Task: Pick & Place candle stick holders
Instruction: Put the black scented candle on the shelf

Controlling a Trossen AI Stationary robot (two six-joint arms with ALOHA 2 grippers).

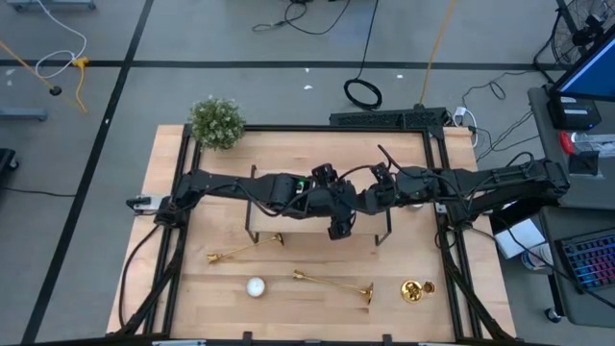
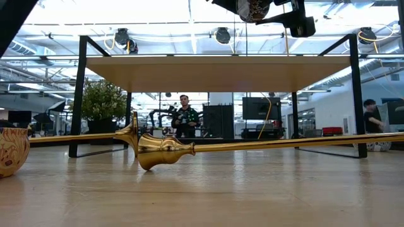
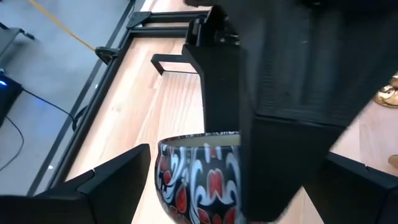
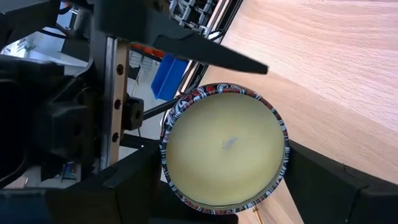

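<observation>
Holding patterned bowl – cream wax inside – right tool.

Left hand seemingly open, right hand closed on the bowl, mid-table.

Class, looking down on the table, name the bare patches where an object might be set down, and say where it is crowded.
Free: bare wood between the plant and the shelf; the front left corner beside the white candle. Crowded: the front strip with two gold candlesticks, and mid-table where both arms meet.

Two candle stick holders lie flat (shelf behind them).
</observation>
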